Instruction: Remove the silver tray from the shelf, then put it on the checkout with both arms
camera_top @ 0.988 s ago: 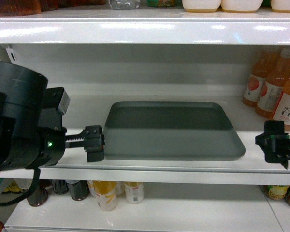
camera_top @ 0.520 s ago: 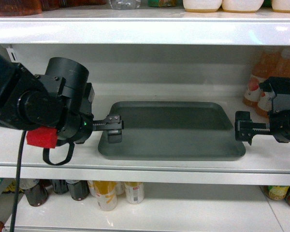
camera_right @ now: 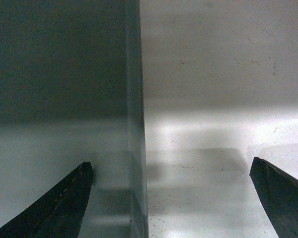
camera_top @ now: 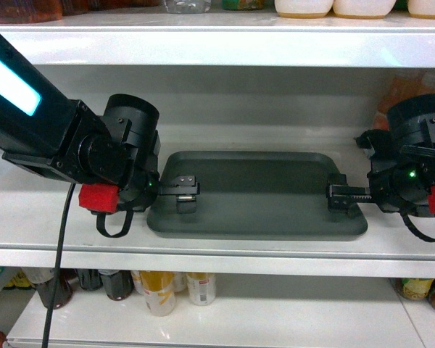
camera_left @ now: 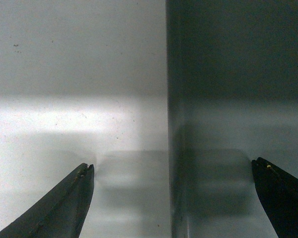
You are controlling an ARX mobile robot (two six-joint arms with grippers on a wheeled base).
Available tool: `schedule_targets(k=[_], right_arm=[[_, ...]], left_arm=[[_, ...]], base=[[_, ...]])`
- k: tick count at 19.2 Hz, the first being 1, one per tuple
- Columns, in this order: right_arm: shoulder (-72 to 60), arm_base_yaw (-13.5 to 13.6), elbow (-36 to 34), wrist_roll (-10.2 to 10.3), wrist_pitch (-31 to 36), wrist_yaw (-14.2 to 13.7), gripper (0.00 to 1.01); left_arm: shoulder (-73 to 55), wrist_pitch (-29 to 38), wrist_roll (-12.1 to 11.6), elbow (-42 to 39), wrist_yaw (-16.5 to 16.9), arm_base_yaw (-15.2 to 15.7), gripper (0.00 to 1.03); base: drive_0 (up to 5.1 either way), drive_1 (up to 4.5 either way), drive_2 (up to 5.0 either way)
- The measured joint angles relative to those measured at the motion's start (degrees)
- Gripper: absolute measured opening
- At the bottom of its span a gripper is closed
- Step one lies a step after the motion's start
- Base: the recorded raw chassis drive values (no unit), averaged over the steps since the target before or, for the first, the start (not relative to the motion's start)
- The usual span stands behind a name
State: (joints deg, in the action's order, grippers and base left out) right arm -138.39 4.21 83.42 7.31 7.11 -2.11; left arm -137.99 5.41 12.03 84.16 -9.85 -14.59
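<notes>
The silver tray [camera_top: 261, 196] lies flat on the white shelf [camera_top: 217, 250], at the middle of the head view. My left gripper [camera_top: 183, 192] is at the tray's left rim and my right gripper [camera_top: 338, 196] is at its right rim. In the left wrist view the left gripper [camera_left: 171, 166] is open, with the silver tray [camera_left: 228, 99] rim running between its fingertips and bare shelf [camera_left: 64, 124] on the left. In the right wrist view the right gripper [camera_right: 171, 163] is open too, straddling the rim of the silver tray [camera_right: 59, 74]. The checkout is out of view.
An upper shelf board [camera_top: 217, 47] hangs close above the arms. Orange drink bottles [camera_top: 399, 94] stand behind my right arm at the far right. Cans and bottles [camera_top: 159, 290] stand on part of the lower shelf. A black cable [camera_top: 58, 275] hangs from my left arm.
Both arms have moved inward and deeper onto the shelf. The grippers went from beside the tray's front corners to straddling its left and right rims. The tray has not moved.
</notes>
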Motion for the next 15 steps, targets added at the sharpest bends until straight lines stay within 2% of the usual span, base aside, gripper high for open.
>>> schedule_targets(k=[1,2,5,7,11,12,13,15], right_arm=[[0.0,0.0,0.5,0.1,-0.4,0.0,0.98],[-0.2,0.0,0.8,0.2,-0.9,0.2,0.94],[-0.4,0.4,1.5,0.6,-2.5,0.5,0.72],[-0.4,0.7,1.3,0.3,-2.4,0.5,0.55],[0.0,1.2,-0.7,0.1,-1.0,0.6,0.2],[1.1,1.2,-2.9,0.3,0.1,0.7,0.04],[3.3,1.4,-7.0,0.9,2.4,1.7,0.03],[5.2,1.9,-11.0,1.3,4.8,1.8,0.03]], left_arm=[[-0.1,-0.2,0.0,0.2,0.0,0.0,0.98],[-0.1,-0.5,0.1,0.2,0.0,0.0,0.98],[-0.1,-1.0,0.7,0.1,1.0,-0.1,0.79],[-0.1,-0.2,1.7,-1.0,2.6,-0.2,0.61],[0.9,1.9,4.1,-4.7,3.4,-0.2,0.31],[2.1,3.6,5.0,-7.3,3.9,0.8,0.12],[4.3,5.9,6.7,-11.4,6.1,1.8,0.03],[6.2,8.0,7.4,-14.9,6.3,1.9,0.03]], base=[[0.0,0.0,0.0],[0.0,0.0,0.0],[0.0,0.0,0.0],[0.0,0.0,0.0],[0.0,0.0,0.0],[0.0,0.0,0.0],[0.0,0.0,0.0],[0.0,0.0,0.0]])
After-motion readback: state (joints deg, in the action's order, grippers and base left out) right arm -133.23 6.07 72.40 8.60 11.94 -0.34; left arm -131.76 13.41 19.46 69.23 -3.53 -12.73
